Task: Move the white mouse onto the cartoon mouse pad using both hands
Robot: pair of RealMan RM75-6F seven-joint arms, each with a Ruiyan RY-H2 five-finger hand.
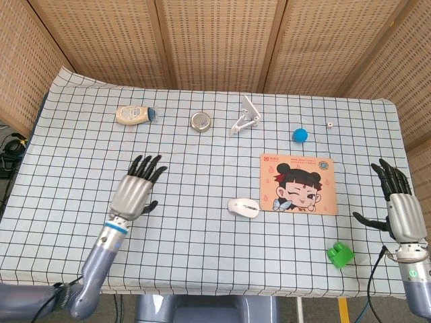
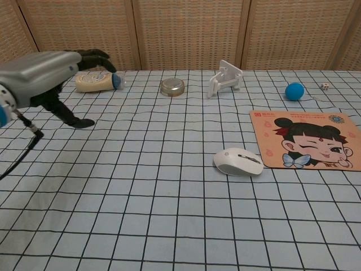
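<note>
Silver-backed robot hand point(image 1: 135, 191) with black fingers, blue wrist band, grey arm.

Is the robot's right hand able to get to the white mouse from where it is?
Probably yes. The right hand is open at the table's right edge, and only the flat mouse pad lies between it and the white mouse.

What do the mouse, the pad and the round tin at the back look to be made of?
White mouse: smooth, slightly glossy shell, probably plastic. Cartoon mouse pad: thin flat matte sheet with printed art, likely fabric-topped. Round tin: dull silvery sheen, probably metal.
</note>
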